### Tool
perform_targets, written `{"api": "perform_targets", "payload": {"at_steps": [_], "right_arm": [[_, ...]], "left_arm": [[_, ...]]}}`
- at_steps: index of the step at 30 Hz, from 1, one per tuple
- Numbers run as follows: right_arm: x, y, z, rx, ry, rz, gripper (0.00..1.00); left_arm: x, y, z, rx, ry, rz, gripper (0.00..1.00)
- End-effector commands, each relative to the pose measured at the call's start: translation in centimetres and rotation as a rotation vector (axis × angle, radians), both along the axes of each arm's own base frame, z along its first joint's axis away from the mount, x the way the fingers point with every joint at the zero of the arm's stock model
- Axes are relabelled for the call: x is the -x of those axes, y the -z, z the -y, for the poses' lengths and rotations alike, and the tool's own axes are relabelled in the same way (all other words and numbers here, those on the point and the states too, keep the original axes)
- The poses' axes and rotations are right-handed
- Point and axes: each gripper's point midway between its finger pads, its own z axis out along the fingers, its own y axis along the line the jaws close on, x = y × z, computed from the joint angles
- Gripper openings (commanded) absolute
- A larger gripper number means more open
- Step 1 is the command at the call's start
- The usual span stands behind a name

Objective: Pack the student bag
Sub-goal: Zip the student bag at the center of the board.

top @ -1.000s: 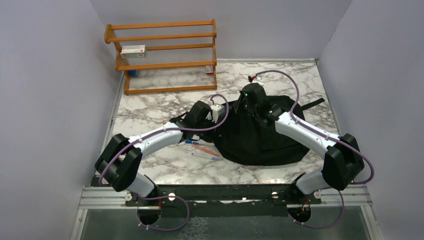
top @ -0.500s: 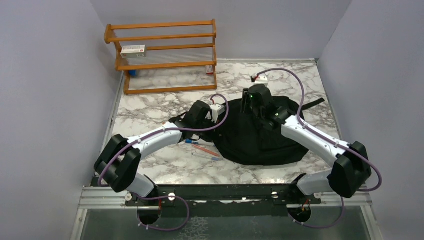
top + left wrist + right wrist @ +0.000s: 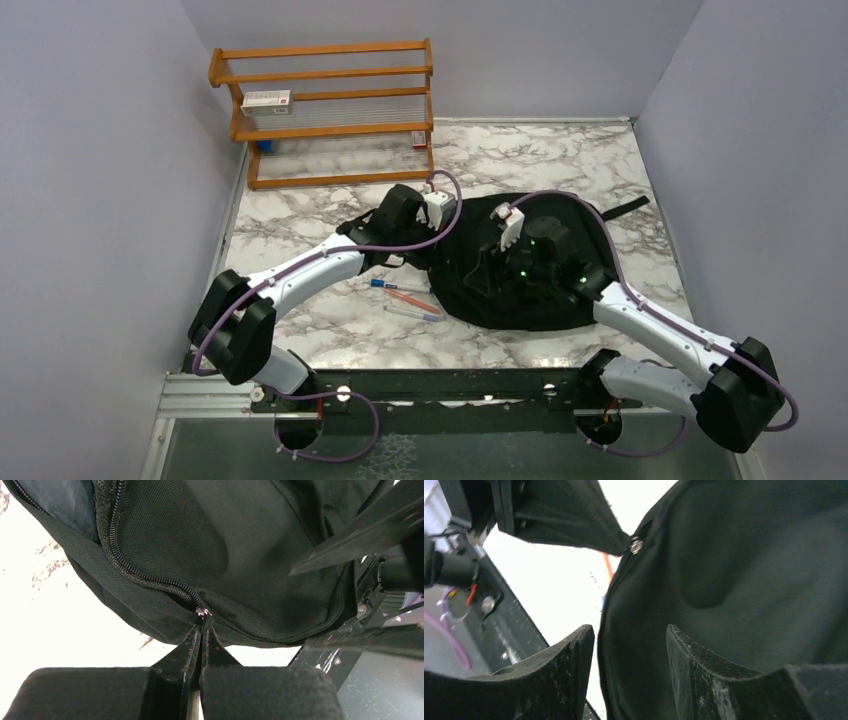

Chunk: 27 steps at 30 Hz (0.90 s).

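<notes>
The student bag (image 3: 455,300) fills the bench's (image 3: 290,215) middle toward the right edge, and a wooden rack (image 3: 330,110) blocks the far left corner. Pens (image 3: 405,300) lie just left of the bag; marble along the left edge is free.

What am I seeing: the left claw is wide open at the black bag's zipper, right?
Not quite. The left gripper is shut, not wide open, pinching the zipper pull of the student bag, as the left wrist view shows.
</notes>
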Motion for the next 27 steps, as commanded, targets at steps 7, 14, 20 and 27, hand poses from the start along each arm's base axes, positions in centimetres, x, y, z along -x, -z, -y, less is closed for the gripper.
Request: {"api": "perform_targets", "payload": {"at_steps": [7,14,20,27], "right_arm": [[1.6,-0.1,-4.3,-0.133,-0.264,-0.001,0.64],[0.2,1.2,-4.8,-0.137,-0.224,0.015,0.41],[0.0,1.9,-3.9,-0.137,-0.153,0.01,0.08],[-0.9,0.4,-3.6,-0.2,-0.073,0.059,0.01]], "left_arm": [[-0.7,-4.7,1.3,0.04,0.083,0.059,0.0],[-0.1,-5.7,1.9,0.065,0.131,0.05,0.0],[0.6,-5.5,1.7,0.071,0.147,0.036,0.0],[3.1,-5.0,2.7,0.082,0.218,-0.002,0.0]]}}
